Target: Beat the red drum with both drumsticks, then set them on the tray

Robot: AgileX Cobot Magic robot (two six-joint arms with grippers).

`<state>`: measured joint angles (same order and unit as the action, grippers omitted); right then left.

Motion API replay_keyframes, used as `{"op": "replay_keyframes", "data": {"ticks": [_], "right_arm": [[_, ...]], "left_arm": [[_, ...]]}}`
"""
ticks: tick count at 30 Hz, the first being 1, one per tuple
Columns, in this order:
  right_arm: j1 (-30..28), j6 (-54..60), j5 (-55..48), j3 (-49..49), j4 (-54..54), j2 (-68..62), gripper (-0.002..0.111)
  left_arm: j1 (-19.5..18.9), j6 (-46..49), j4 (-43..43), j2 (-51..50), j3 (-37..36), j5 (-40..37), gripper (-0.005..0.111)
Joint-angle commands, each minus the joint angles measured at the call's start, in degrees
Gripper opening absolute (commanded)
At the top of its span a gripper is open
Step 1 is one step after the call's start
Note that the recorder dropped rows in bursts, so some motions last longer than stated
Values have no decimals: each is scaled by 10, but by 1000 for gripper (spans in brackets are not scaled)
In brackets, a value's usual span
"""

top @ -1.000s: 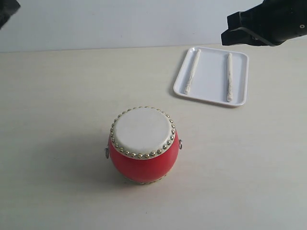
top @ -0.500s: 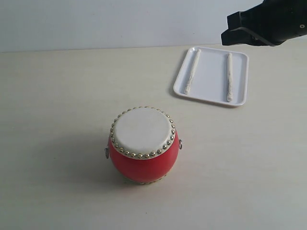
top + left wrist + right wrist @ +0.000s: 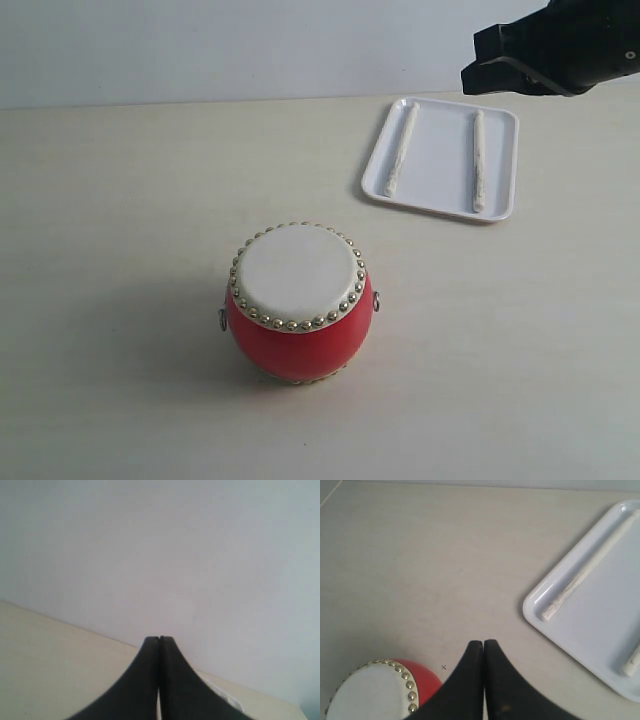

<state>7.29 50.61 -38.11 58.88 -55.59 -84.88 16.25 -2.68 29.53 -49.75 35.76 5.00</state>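
Both drumsticks (image 3: 401,149) in tray (image 3: 441,155) (drum (image 3: 297,300) front-left).

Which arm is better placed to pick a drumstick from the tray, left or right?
Right, probably. The right tool hangs near the tray, drumsticks in its wrist view. The left tool is outside the exterior view, facing mostly wall.

The left gripper (image 3: 159,640) is holding its black jaws pressed flat together, tips touching. The right gripper (image 3: 483,643) is doing likewise, while its dark arm (image 3: 555,45) is hovering at the exterior view's upper right.

Cream table (image 3: 120,200), pale wall (image 3: 200,50)
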Motion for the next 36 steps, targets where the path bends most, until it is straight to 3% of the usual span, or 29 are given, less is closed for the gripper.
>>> {"op": "replay_keyframes", "data": {"ticks": [1,2,5,11,22,25,27,28,32,36], "right_arm": [[0,4,3,-3,-4,3,0],[0,4,3,-3,-4,3,0],[0,4,3,-3,-4,3,0],[0,4,3,-3,-4,3,0],[0,4,3,-3,-4,3,0],[0,4,3,-3,-4,3,0],[0,4,3,-3,-4,3,0],[0,4,3,-3,-4,3,0],[0,4,3,-3,-4,3,0],[0,3,3,-3,-4,3,0]], "left_arm": [[-107,-27,-4,66,-18,-100,0],[-138,-23,-4,103,-38,-107,0],[-172,-21,-14,208,-92,-91,0],[-174,-22,-14,312,-160,-60,0],[-174,-53,-20,320,-177,-68,0],[-174,-119,-114,347,-189,-59,0],[-174,-221,-255,377,-209,-43,0],[-174,-229,-268,389,-218,-40,0],[-174,-174,-270,455,-287,-28,0],[-174,-59,-270,498,-358,-30,0]]}}
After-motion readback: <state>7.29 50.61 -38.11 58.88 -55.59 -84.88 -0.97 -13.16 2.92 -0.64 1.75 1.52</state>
